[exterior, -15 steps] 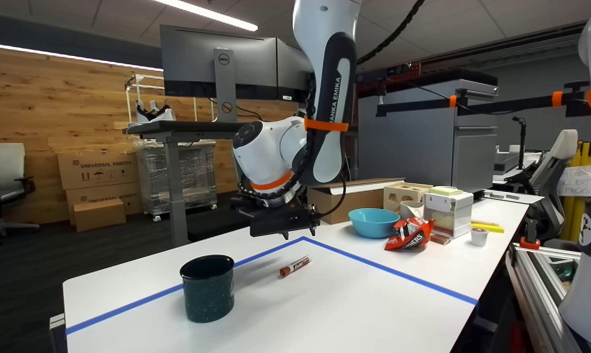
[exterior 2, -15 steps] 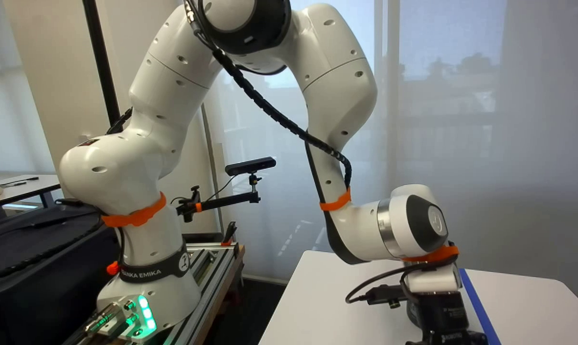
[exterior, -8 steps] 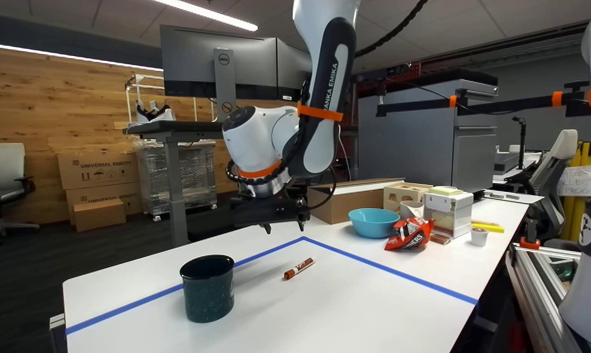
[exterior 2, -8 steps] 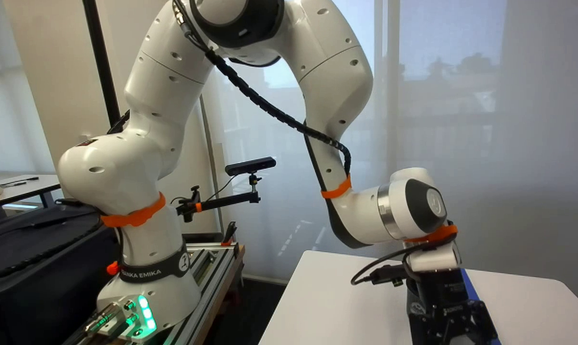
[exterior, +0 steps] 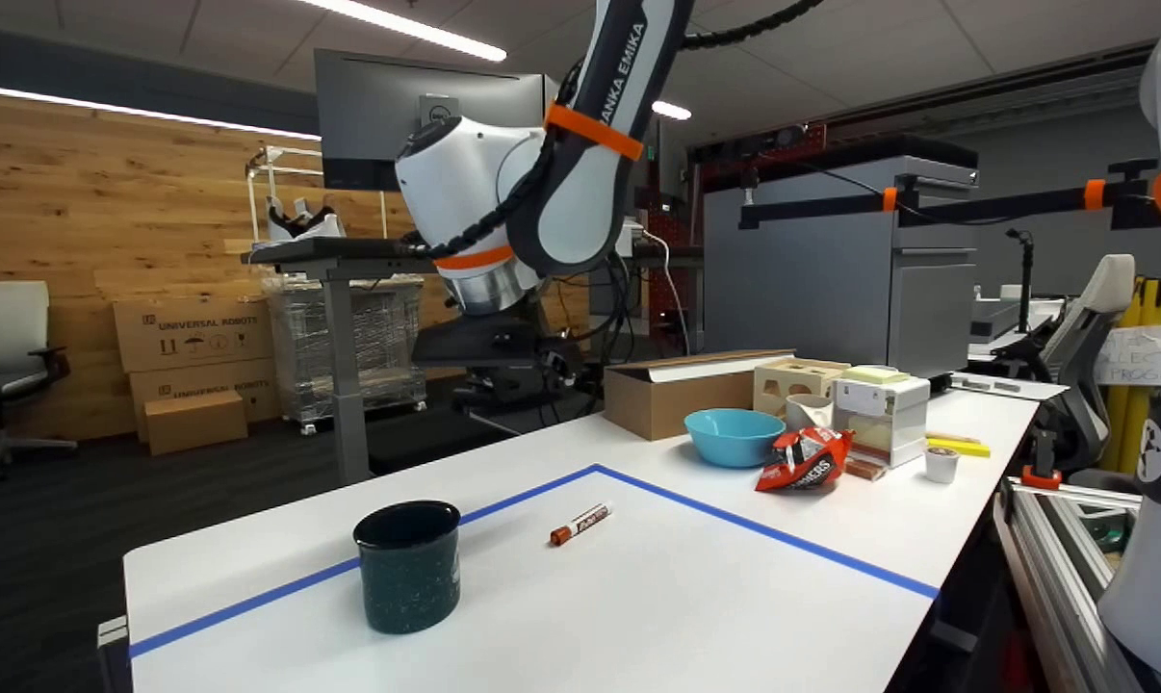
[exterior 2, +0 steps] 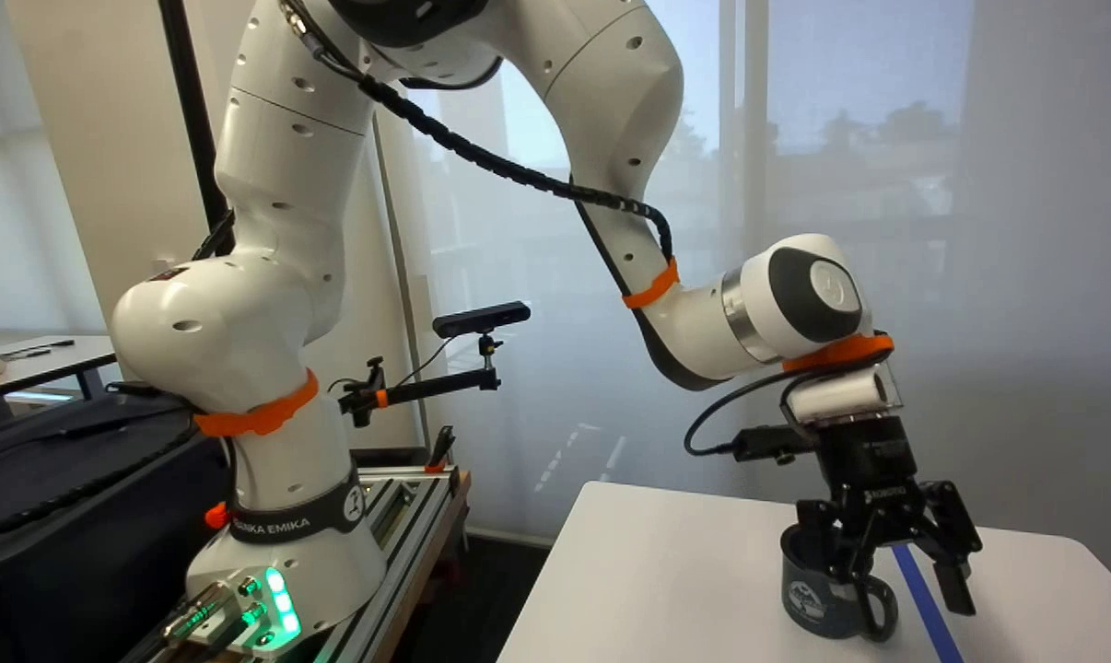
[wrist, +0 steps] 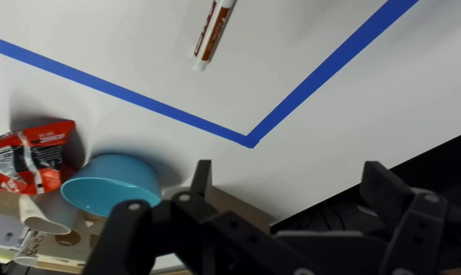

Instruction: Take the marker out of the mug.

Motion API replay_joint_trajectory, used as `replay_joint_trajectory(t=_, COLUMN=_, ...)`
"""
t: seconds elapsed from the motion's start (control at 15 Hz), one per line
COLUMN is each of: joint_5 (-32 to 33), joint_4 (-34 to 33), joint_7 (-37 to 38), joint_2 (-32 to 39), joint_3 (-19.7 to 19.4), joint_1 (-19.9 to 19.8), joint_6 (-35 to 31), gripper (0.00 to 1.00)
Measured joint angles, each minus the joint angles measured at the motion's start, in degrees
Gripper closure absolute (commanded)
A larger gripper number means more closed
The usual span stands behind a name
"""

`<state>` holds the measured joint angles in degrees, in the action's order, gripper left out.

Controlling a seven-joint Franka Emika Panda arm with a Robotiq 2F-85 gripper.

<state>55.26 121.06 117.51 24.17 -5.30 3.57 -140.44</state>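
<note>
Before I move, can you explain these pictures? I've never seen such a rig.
The machine is one white arm ending in a black, two-fingered gripper. Two pictures look on from outside; the wrist view comes from a camera on the arm itself, looking past the fingers. On the table, the mug stands upright and the marker lies apart from it, inside a corner of blue tape. Beyond the tape are a bowl, a bag and other things. The gripper is open, raised off the table, and holds nothing.
</note>
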Motion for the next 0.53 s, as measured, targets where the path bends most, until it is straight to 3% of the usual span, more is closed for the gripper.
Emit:
replay_joint_trajectory(t=0.27, joint_5=-5.9, joint_4=0.1, joint_7=0.0, joint_2=-4.6, joint_3=1.8, joint_1=1.1, joint_6=9.9, gripper=0.0)
replay_joint_trajectory(t=0.53, joint_5=-6.5, joint_4=0.5, joint_7=0.1, joint_2=-5.8, joint_3=1.9, joint_1=1.5, joint_6=11.4, gripper=0.0)
